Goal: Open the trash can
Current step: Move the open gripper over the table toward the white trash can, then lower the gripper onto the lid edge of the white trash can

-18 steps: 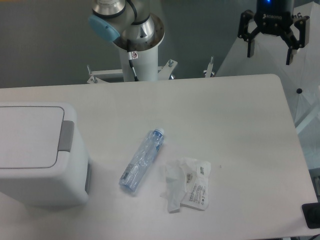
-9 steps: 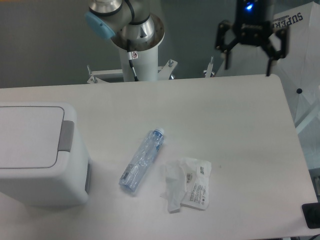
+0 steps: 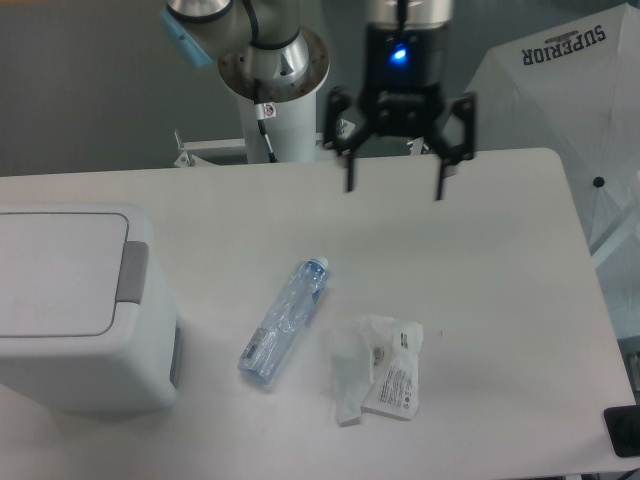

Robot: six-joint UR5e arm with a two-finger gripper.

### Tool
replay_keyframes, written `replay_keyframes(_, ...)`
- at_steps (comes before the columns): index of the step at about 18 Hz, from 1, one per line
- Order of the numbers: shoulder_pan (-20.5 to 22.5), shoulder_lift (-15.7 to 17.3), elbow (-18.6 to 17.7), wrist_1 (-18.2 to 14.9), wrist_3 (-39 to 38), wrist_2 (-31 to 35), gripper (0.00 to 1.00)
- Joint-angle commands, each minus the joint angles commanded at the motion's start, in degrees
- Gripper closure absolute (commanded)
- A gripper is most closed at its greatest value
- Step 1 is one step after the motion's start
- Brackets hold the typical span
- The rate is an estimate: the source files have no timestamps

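— Fingers first: how do they stand?

— Fingers [image 3: 348,172] of mine are spread wide with nothing between them, pointing down over the far edge of the white worktop [image 3: 480,270]. My gripper [image 3: 394,186] hangs at about twelve o'clock in the camera view, clear of the surface.

— What has just changed?

— A second ago I was up at the one o'clock corner, beyond the worktop's far right edge. I have since swung left and stayed at about the same height, so now I sit just right of the arm's white base column. The spread of the fingers looks the same as before.

— And the thing you are after?

— The large boxy white plastic trash can [image 3: 80,310] sits at nine o'clock, against the left edge, lid flat and shut. Its grey rectangular push tab [image 3: 131,272] runs along the lid's right side, facing the middle of the worktop.

— So what does the move mean?

— I judge this to be the approach: closer, yet well apart from the tab. A clear plastic bottle with a blue cap [image 3: 284,319] and a crumpled white wrapper [image 3: 378,368] lie near six o'clock, below my likely path, so neither should get in the way.
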Motion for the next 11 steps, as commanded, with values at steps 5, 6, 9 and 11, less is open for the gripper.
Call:
replay_keyframes(5, -6.33, -2.02, -0.44, 0.62, -12.74, 0.35, 0.00)
replay_keyframes(6, -6.69, -2.20, -0.44, 0.80, -14.95, 0.35, 0.00)
replay_keyframes(9, -8.35, -3.17, -0.53, 2.81, -16.81, 0.26, 0.00)
replay_keyframes(11, -10.37, -4.22, -0.88, 3.08, -18.91, 0.44, 0.00)
